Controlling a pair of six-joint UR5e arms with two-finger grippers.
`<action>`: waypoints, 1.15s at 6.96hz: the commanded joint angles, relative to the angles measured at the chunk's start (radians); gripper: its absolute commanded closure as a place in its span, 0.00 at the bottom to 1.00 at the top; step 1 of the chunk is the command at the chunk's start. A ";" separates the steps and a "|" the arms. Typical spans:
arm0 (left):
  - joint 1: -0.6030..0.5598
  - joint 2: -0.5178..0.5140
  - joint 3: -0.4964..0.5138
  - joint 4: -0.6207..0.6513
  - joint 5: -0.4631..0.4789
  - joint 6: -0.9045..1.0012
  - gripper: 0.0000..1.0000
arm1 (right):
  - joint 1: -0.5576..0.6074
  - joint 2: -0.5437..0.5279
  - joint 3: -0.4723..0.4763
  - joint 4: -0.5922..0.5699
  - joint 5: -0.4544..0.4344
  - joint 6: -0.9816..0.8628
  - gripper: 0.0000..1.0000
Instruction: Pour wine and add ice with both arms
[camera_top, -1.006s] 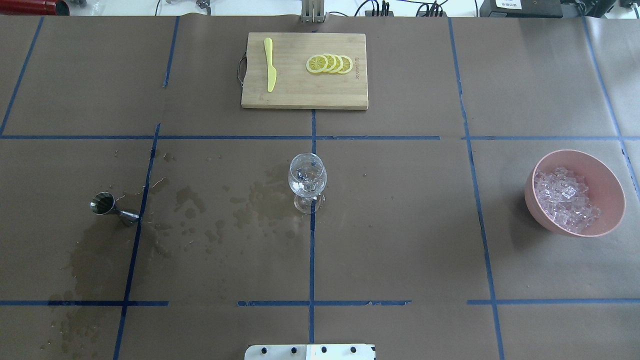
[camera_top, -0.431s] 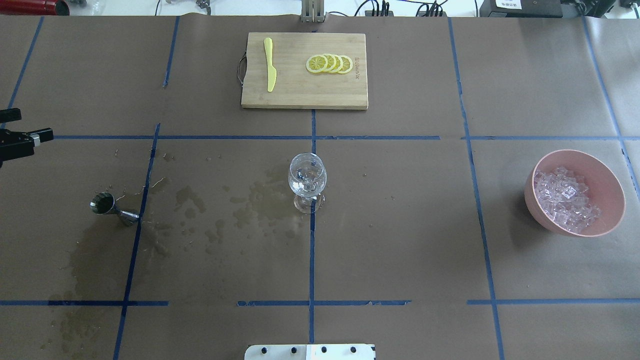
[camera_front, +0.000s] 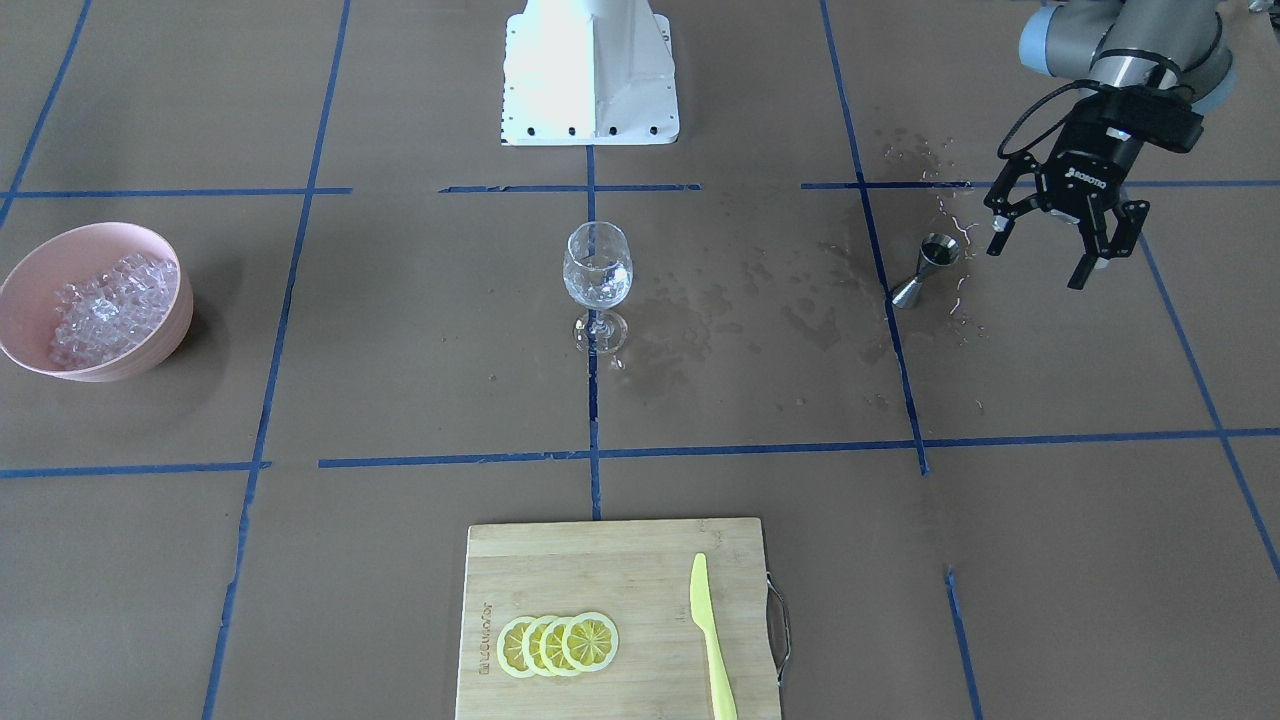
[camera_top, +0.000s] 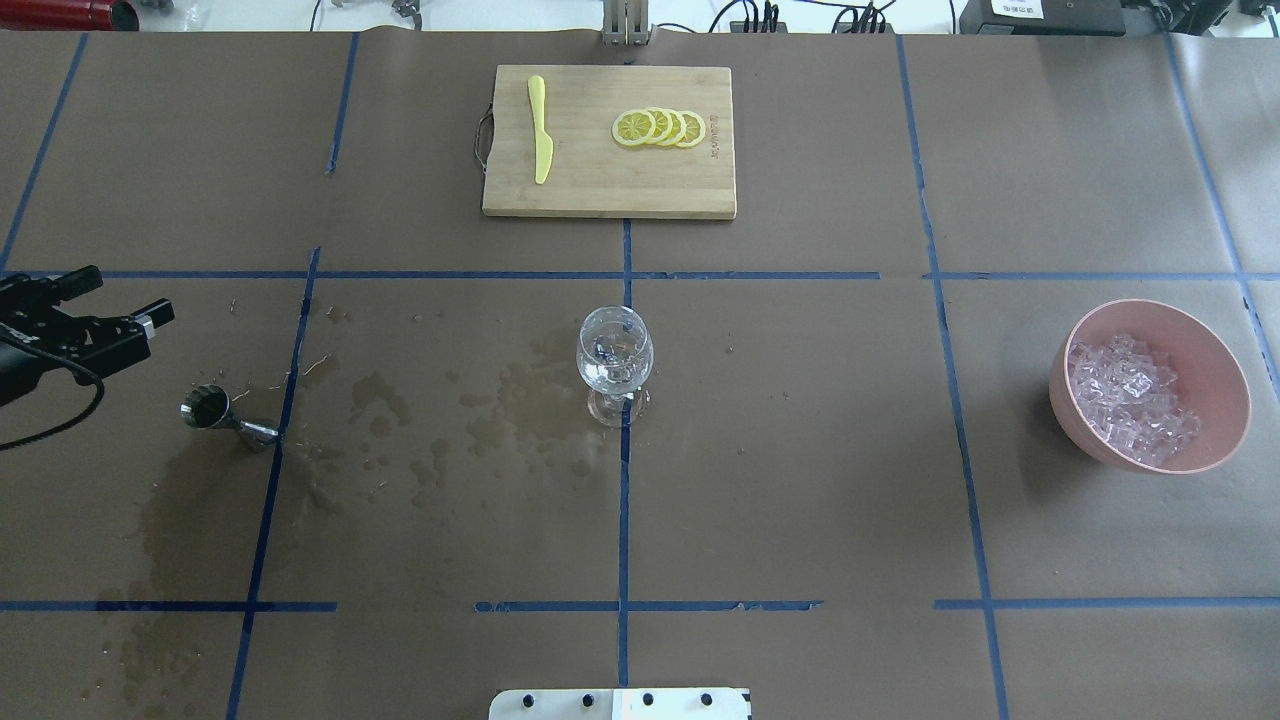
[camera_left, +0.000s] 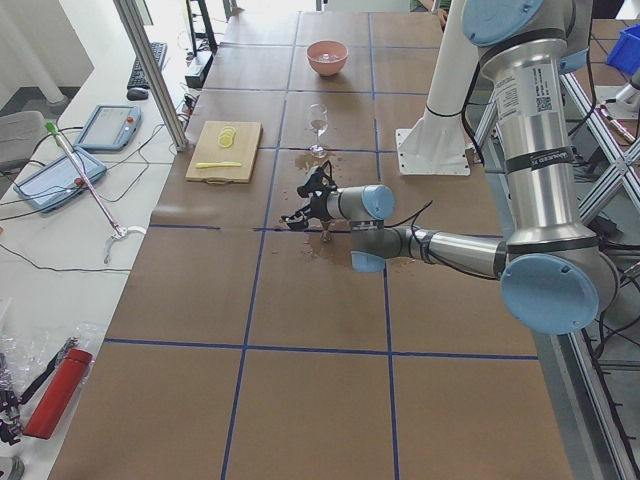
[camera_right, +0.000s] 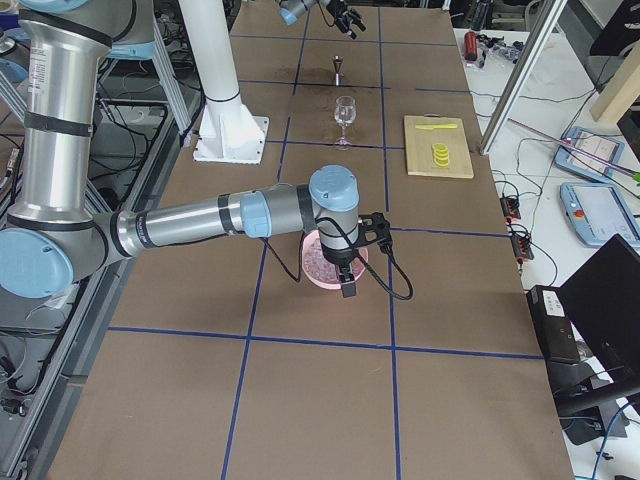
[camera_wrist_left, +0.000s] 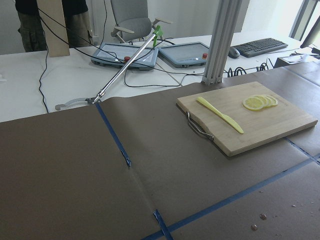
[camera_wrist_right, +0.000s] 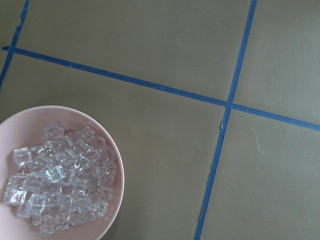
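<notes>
Left gripper (camera_front: 1042, 255): jaws spread wide with nothing between them. Hangs above the desk (camera_front: 400, 420) near the jigger, on the side away from the glass, and clear of it.
Right gripper (camera_right: 346, 288): seen only from the side camera, above the desk beside the pink bowl. Open wide.
Wine (camera_front: 597, 287): a small amount of clear liquid low in the wine glass.
Wine glass (camera_front: 597, 250): upright at the desk's centre, on a blue tape line.
Ice (camera_front: 105, 298): a heap of clear cubes inside the pink bowl, well apart from the glass, on the robot's right side.
Pink bowl (camera_front: 178, 312): upright on the desk. Shows at the lower left of the right wrist view.
Jigger (camera_front: 928, 266): a small metal double cone standing upright beside a blue tape line.
Wet patches (camera_front: 700, 322): dark stains on the brown paper between the glass and the jigger, with more beyond the jigger.
Cutting board (camera_front: 600, 570): wooden, at the desk's far edge from the robot.
Lemon slices (camera_front: 560, 643): four, overlapping in a row on the board.
Knife (camera_front: 712, 640): yellow, flat on the board beside the slices.
</notes>
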 joint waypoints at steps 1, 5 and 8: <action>0.224 0.008 0.001 0.002 0.318 -0.047 0.00 | 0.002 0.000 -0.003 0.000 0.000 -0.001 0.00; 0.430 -0.005 0.054 0.005 0.603 -0.098 0.00 | 0.002 0.000 -0.003 0.000 0.000 -0.001 0.00; 0.464 -0.069 0.157 0.003 0.655 -0.130 0.00 | 0.002 0.000 -0.004 -0.001 0.000 -0.001 0.00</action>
